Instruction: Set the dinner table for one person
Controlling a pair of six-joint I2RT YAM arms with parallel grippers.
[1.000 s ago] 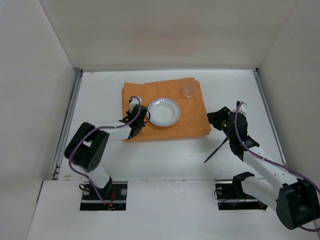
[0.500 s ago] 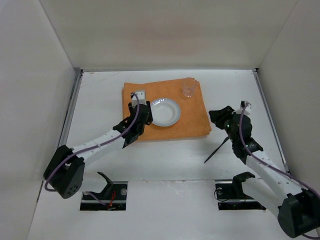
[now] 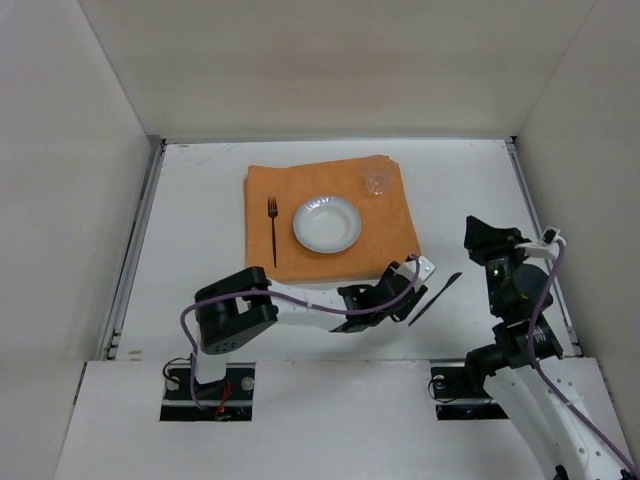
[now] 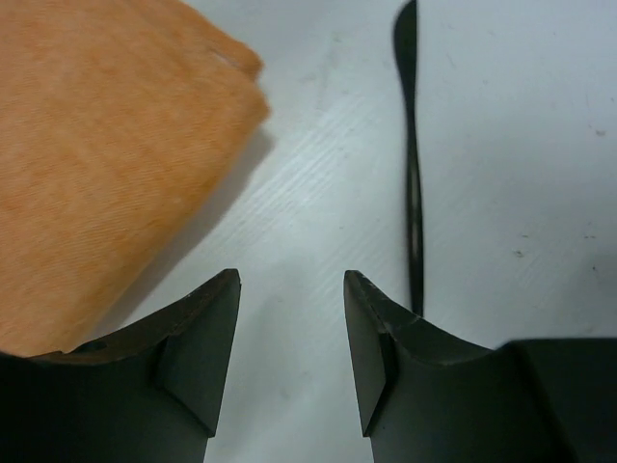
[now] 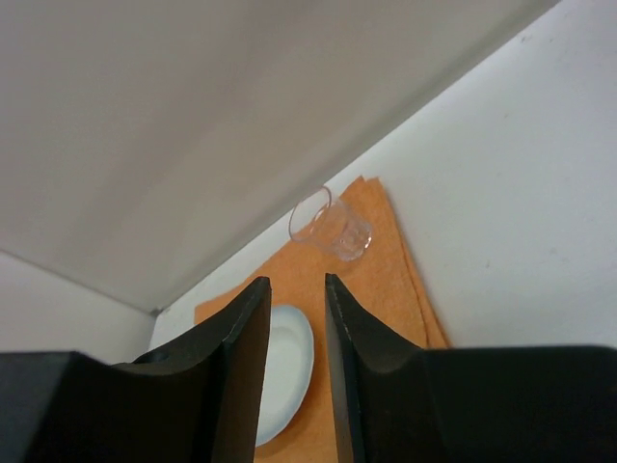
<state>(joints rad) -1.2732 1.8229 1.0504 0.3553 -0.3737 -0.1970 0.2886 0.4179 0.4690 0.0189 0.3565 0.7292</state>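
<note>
The dinner table (image 3: 200, 200) is filling the scene, and an orange cloth (image 3: 385, 235) is lying across its far middle as the place mat. The setting is looking mostly done: a white plate (image 3: 327, 223) is sitting empty at the cloth's centre, a clear glass (image 3: 377, 177) is standing upright and seemingly empty at the far right corner, and a fork (image 3: 272, 230) is lying left of the plate. A dark knife (image 3: 435, 297) is lying aslant on bare table just right of the cloth's near right corner, so placing it beside the plate is probably what is left. The left gripper (image 4: 289, 280) is hovering by that corner, its jaws apart and empty, the knife just outside them. The right gripper (image 5: 297, 285) is hanging at the right, jaws slightly parted, gripping nothing.
</note>
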